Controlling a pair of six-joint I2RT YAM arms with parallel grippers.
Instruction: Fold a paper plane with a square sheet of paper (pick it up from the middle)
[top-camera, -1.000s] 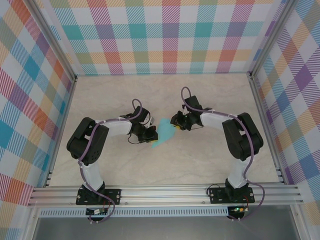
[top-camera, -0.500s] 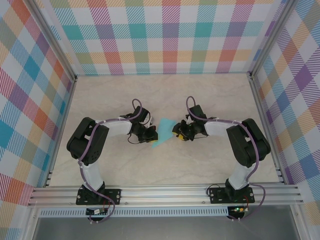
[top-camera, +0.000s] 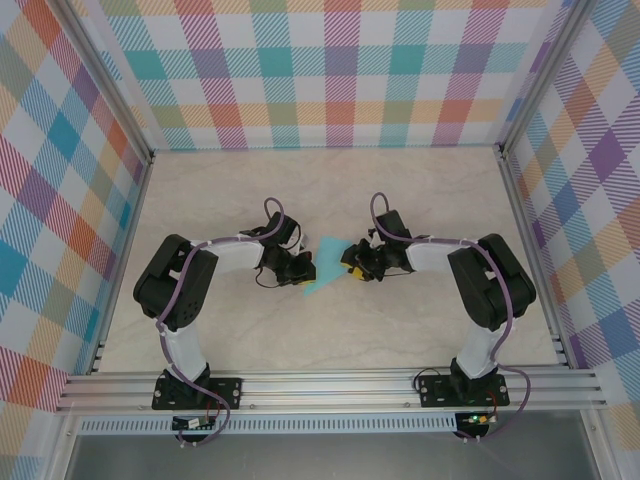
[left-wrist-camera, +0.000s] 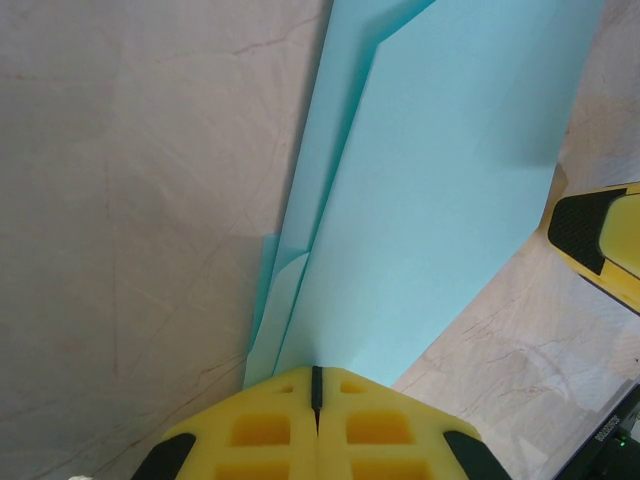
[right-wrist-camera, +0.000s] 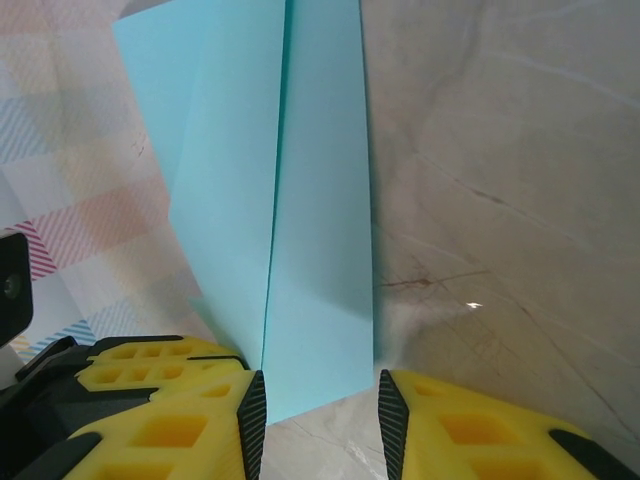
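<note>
Top external view: the paper plane (top-camera: 326, 252) sits between both grippers, its long axis diagonal and its narrow end near-left. The left gripper (left-wrist-camera: 315, 378) is clamped on that end. The right gripper (right-wrist-camera: 315, 400) has its jaws apart around the opposite edge, above the marbled table (right-wrist-camera: 500, 150).

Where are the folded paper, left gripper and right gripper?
folded paper (left-wrist-camera: 440, 200), left wrist view, broad top flap.
left gripper (left-wrist-camera: 315, 372), left wrist view, seam between fingertips.
right gripper (right-wrist-camera: 318, 400), right wrist view, gap between fingertips.
</note>
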